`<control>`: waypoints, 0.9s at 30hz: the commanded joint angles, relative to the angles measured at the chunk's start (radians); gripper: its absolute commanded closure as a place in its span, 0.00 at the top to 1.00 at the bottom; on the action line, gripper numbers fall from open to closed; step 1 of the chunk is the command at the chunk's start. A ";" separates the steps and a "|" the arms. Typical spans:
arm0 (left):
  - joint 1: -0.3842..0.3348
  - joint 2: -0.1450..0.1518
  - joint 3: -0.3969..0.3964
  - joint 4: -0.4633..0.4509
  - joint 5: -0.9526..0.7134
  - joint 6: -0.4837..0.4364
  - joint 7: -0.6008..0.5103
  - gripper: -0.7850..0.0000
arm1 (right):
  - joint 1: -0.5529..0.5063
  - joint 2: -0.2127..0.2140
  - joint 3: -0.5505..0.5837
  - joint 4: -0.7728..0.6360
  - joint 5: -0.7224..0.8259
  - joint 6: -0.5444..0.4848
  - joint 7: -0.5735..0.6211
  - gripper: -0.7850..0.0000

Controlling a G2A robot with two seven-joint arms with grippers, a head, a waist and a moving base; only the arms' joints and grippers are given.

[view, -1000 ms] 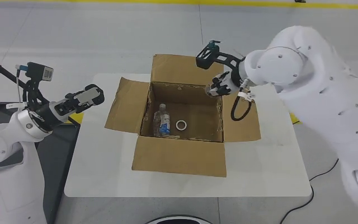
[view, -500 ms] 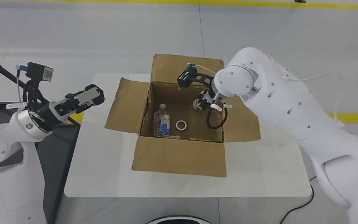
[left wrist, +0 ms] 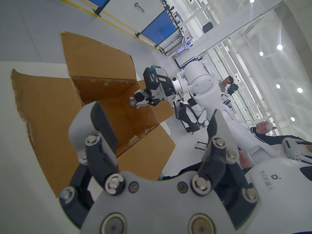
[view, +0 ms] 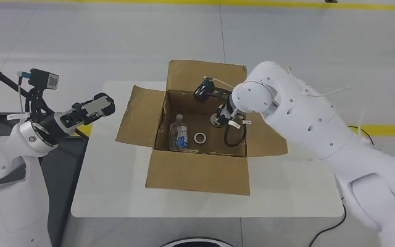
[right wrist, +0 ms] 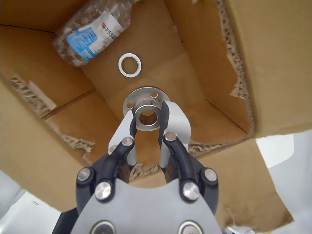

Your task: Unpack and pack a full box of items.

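An open cardboard box (view: 197,171) stands in the middle of the white table. On its floor lie a clear plastic bottle (view: 178,132) (right wrist: 95,29) with a blue label and a white ring (view: 200,138) (right wrist: 130,64). My right gripper (view: 217,118) (right wrist: 147,118) hangs inside the box near its far right corner, shut on the hub of a metal flange (right wrist: 146,109) (left wrist: 133,101). My left gripper (view: 102,106) (left wrist: 158,127) is open and empty, held off the table's left edge, apart from the box.
The box's four flaps (view: 139,116) are folded outward, the left and right ones lying over the table (view: 111,179). Bare tabletop lies in front of the box and to its left. The table's edges are close on the left and front.
My right arm has swung from the box's far right rim down into the box, carrying the flange lower and leftward. The left arm has not moved.
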 commanded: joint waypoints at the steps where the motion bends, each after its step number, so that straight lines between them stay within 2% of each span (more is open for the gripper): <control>1: 0.000 0.000 0.000 0.000 0.000 0.000 0.000 1.00 | -0.016 -0.013 -0.010 0.019 -0.009 0.009 -0.017 0.00; 13: 0.000 0.000 0.000 0.000 0.000 0.000 0.000 1.00 | -0.067 -0.100 -0.040 0.181 -0.031 0.028 -0.121 0.00; 22: 0.000 0.000 0.000 0.000 0.000 0.000 0.000 1.00 | -0.078 -0.150 -0.047 0.249 -0.061 0.020 -0.119 0.00; 27: 0.000 0.000 0.000 0.000 0.000 0.000 0.000 1.00 | -0.083 -0.166 -0.040 0.271 -0.066 -0.017 -0.113 0.00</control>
